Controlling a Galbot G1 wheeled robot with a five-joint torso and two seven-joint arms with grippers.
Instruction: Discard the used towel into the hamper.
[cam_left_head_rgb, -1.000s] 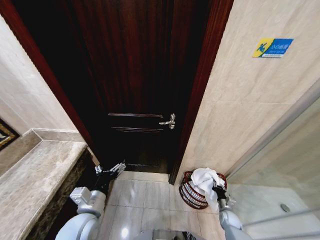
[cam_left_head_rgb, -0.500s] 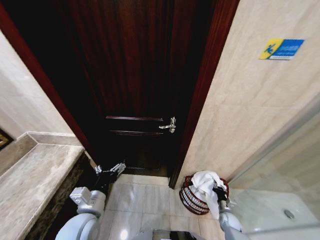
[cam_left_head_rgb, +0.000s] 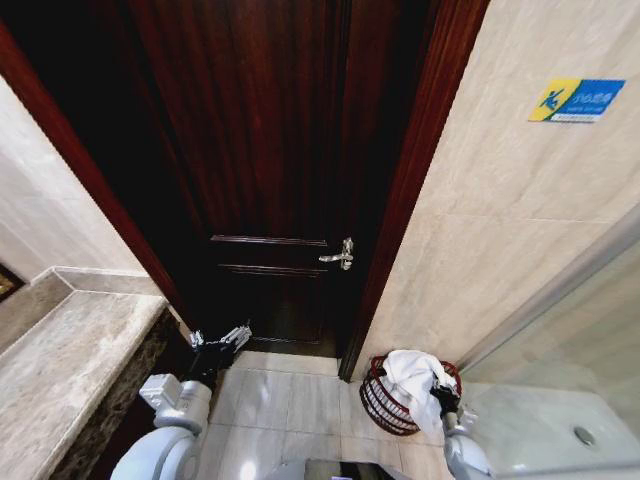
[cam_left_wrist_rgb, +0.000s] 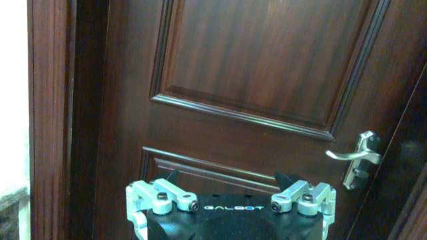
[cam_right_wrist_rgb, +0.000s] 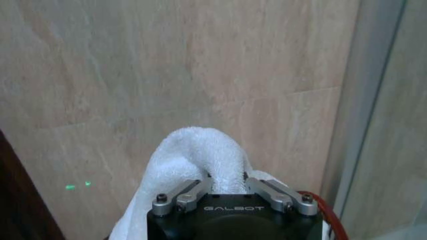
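Towel (cam_left_head_rgb: 412, 376) clenched in my right claw (cam_left_head_rgb: 441, 391), bunched over the hamper (cam_left_head_rgb: 378, 400) by the tiled wall | hamper has slid lower in my head view as the camera tilted, claw unchanged: no drop yet | left claw (cam_left_head_rgb: 221, 340) idle, released, facing the door (cam_left_head_rgb: 270, 150)

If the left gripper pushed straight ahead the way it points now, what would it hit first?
Most likely the dark wooden door: the left gripper faces its lower panels squarely, with nothing visible between. The door handle sits off to one side of that line. Depth is unclear.
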